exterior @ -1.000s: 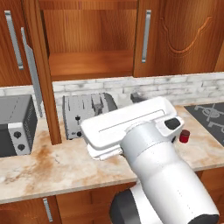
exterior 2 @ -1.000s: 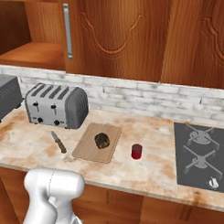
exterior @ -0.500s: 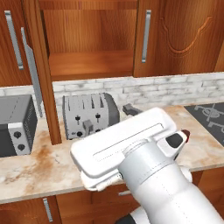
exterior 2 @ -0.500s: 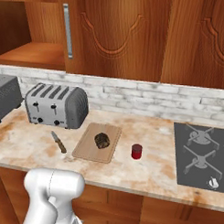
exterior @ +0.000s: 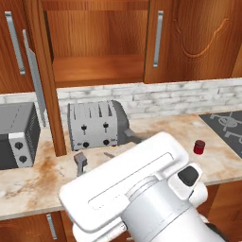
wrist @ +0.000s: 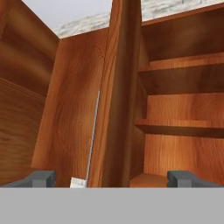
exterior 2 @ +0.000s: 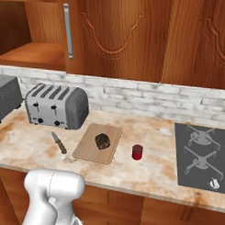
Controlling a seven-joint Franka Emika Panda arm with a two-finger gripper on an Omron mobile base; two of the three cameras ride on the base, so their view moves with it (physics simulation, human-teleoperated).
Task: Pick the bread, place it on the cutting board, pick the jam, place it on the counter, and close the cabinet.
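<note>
— So, where's the bread?
— On the cutting board, middle of the right base view, with the jam standing just right of it on the desk.
— And the cabinet?
— Open, upper centre of the left base view, its door swung out edge-on.
— The gripper?
— Fingers wide apart at the bottom of the hand view, holding nothing, facing the door's edge and the shelves.

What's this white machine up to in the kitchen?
The white robot arm is tidying up. The small dark round loaf already lies on the light wooden cutting board, and the little red jam jar stands on the marbled stone counter beside it. The reddish-brown wall cabinet is still open; the open, empty gripper now faces its door edge, probably to close it.
</note>
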